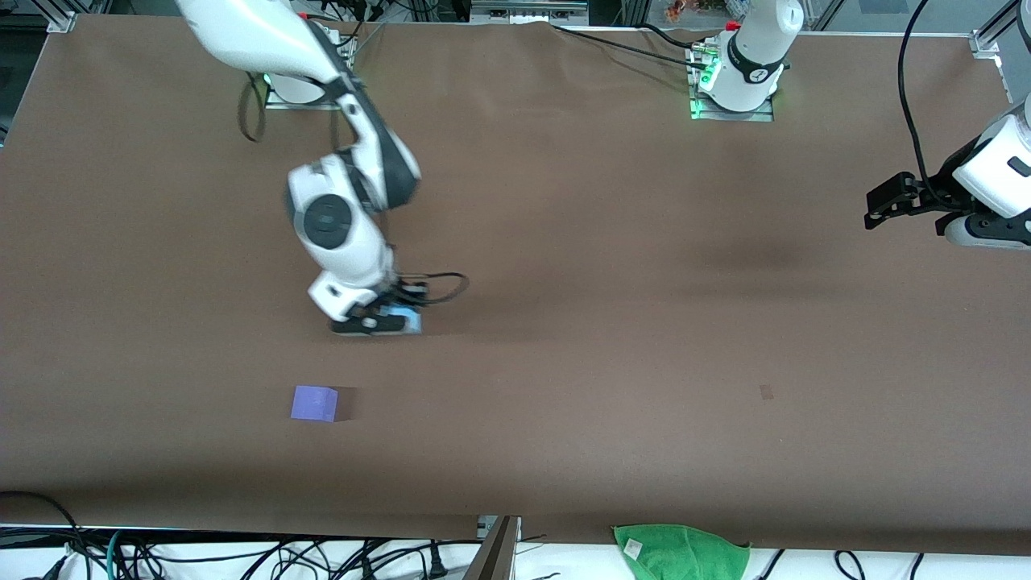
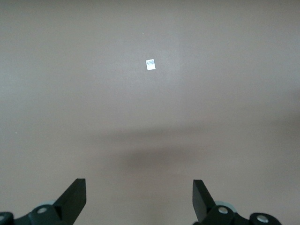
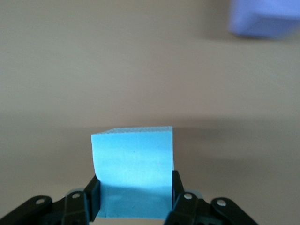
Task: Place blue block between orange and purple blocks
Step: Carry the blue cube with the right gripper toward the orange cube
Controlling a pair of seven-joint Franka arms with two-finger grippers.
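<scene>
My right gripper (image 1: 377, 323) is shut on the light blue block (image 1: 411, 321) and holds it clear above the table, toward the right arm's end. In the right wrist view the blue block (image 3: 133, 161) sits between the two black fingers of the gripper (image 3: 135, 193). The purple block (image 1: 314, 403) lies on the table nearer to the front camera than the held block. It also shows in the right wrist view (image 3: 265, 21). The orange block is out of view. My left gripper (image 1: 884, 203) waits open and empty above the left arm's end of the table; it also shows in the left wrist view (image 2: 139, 190).
A green cloth (image 1: 681, 552) lies at the table's front edge. A small pale scrap (image 2: 150, 64) lies on the brown table cover (image 1: 612, 266); it shows as a faint mark (image 1: 766, 392) in the front view. Cables hang below the front edge.
</scene>
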